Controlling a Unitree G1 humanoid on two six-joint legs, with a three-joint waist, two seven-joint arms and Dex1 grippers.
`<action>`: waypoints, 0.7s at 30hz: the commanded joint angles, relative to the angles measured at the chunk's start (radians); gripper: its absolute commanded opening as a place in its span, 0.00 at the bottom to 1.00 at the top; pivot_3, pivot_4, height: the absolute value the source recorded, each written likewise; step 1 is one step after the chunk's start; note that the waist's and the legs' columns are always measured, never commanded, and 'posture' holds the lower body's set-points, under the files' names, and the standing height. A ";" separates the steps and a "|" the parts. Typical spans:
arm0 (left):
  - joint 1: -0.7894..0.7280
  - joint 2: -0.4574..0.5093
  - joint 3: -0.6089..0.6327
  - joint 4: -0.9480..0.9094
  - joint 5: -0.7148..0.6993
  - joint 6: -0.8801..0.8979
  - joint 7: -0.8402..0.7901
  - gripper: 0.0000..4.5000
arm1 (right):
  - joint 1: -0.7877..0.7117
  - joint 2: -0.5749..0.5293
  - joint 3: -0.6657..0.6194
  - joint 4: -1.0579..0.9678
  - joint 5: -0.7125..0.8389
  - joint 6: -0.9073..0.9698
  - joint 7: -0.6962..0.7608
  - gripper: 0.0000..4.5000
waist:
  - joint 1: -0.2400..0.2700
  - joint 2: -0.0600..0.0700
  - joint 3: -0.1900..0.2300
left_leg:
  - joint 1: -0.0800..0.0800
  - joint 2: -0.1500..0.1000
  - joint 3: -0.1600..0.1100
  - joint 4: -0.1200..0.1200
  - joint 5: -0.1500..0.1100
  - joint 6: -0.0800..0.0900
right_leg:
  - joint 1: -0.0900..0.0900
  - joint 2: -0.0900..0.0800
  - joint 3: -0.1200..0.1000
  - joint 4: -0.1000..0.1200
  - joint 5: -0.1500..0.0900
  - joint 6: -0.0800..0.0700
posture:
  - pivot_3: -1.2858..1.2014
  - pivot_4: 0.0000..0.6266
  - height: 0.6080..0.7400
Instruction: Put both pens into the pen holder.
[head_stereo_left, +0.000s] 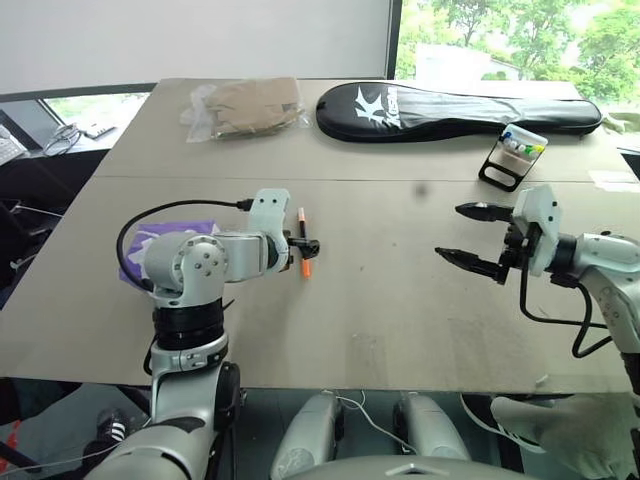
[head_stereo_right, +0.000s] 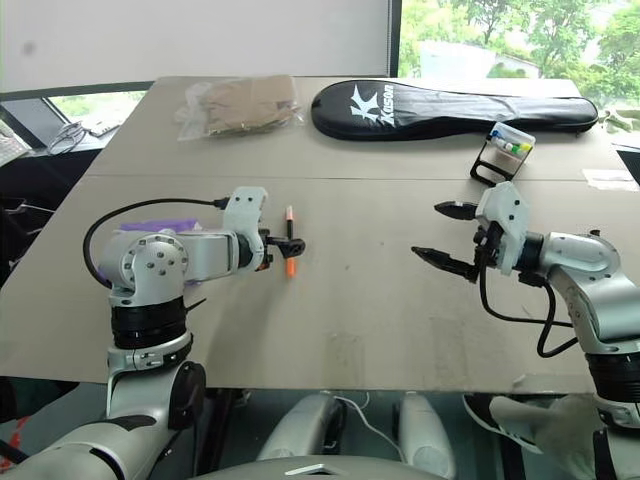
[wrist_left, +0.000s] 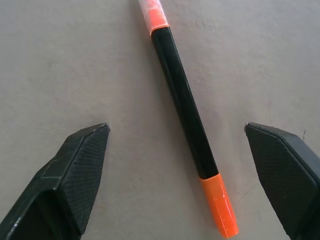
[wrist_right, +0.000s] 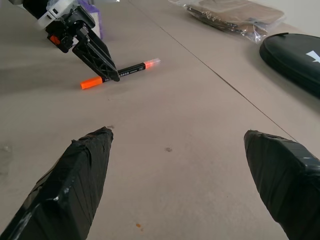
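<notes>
One pen, black-barrelled with orange ends, lies flat on the grey table left of centre. My left gripper hangs open just over it, angled downward. In the left wrist view the pen lies between the two spread fingers of the left gripper, touching neither. My right gripper hovers open and empty above the table's right half, pointing toward the left arm. The pen holder, a small tilted box with a black frame, stands at the back right, beyond the right gripper.
A long black racket bag lies along the far edge, beside a clear plastic bag with tan contents. A purple item sits under my left arm. White paper rests at the right edge.
</notes>
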 joint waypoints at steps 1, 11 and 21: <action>0.001 -0.006 -0.082 0.044 0.031 0.008 -0.075 0.75 | 0.023 -0.004 -0.006 -0.083 0.010 0.036 -0.015 1.00 | 0.008 0.000 0.000 | 0.000 0.000 0.000 0.000 0.000 0.000 | 0.000 0.000 0.000 0.000 0.000 0.000 | 0.52 0.24 1.00; 0.067 0.085 -0.201 -0.060 0.086 -0.049 -0.248 0.02 | 0.025 0.059 0.018 -0.084 0.016 0.088 -0.051 1.00 | 0.020 0.000 0.000 | 0.000 -0.002 -0.001 0.000 0.000 0.000 | 0.001 -0.002 0.000 -0.002 0.000 0.000 | 0.52 0.24 1.00; 0.368 0.309 -0.148 -0.464 0.094 -0.691 -0.799 0.02 | -0.151 0.253 -0.030 -0.042 0.386 0.577 -0.194 1.00 | -0.006 -0.003 0.002 | -0.003 0.001 -0.001 -0.001 0.000 -0.001 | -0.002 -0.001 0.003 -0.003 0.000 -0.001 | 0.52 0.24 1.00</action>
